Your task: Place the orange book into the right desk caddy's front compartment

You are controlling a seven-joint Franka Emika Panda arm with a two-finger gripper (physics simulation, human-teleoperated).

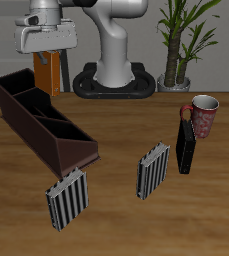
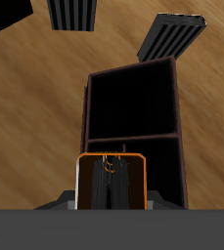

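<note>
- Gripper (image 1: 48, 60) holds the orange book (image 1: 49, 75) upright, fingers closed on its top end, over the caddy's (image 1: 44, 124) back end.
- Below it: wooden table (image 1: 116, 225) with two striped slabs (image 1: 66, 198), black book (image 1: 187, 146), mug (image 1: 202, 115).
- Behind: potted plant (image 1: 178, 40).

Hidden and cut-off parts

The gripper (image 1: 48, 58) covers the orange book's (image 1: 49, 73) upper end, so the finger stance cannot be read. The right desk caddy's (image 2: 133, 107) near end is cut off in the wrist view; the plant (image 1: 183, 40) runs past the exterior view's edge.
</note>
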